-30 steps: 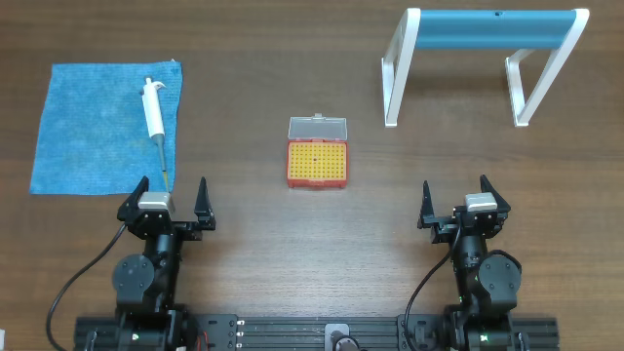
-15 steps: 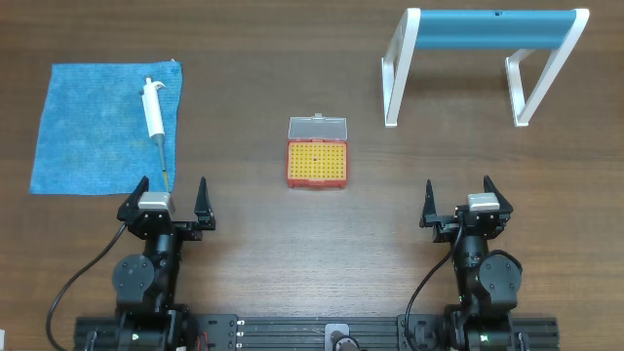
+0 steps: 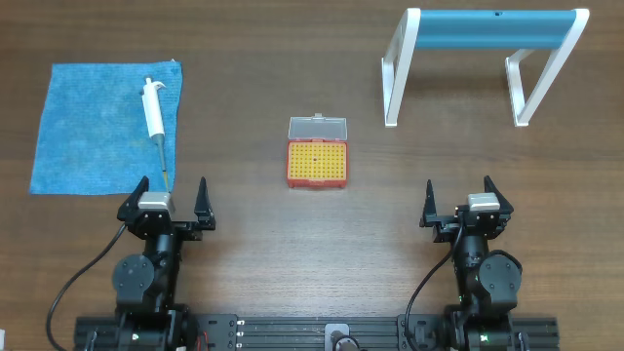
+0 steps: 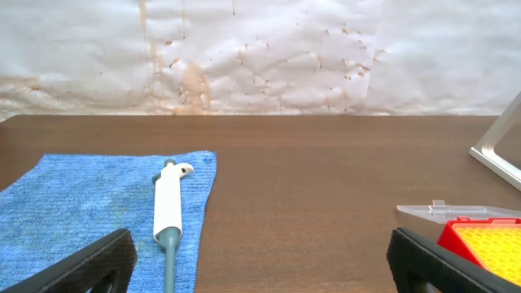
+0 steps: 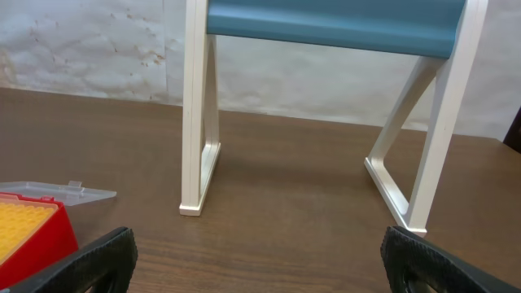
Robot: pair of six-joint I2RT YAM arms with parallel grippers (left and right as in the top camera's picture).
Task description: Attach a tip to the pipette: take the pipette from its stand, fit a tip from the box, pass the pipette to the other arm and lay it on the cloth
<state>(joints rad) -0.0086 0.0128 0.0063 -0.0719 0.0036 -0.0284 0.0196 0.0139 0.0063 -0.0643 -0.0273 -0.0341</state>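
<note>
The white plastic pipette with its grey shaft (image 3: 154, 115) lies flat on the blue woven cloth (image 3: 88, 136), near the cloth's right edge, with its narrow end pointing toward your left arm's base. Both end effectors are released and hold nothing. The left end effector (image 3: 173, 187) hangs near the pipette's narrow end. The right end effector (image 3: 456, 187) is well apart, beyond the red tip box with the clear lid (image 3: 317, 161). Judge the pipette light, rigid and smooth-sided. Should you regrip it, take the thick white barrel across its middle, never the slender end, which would likely bend or shed its tip.
</note>
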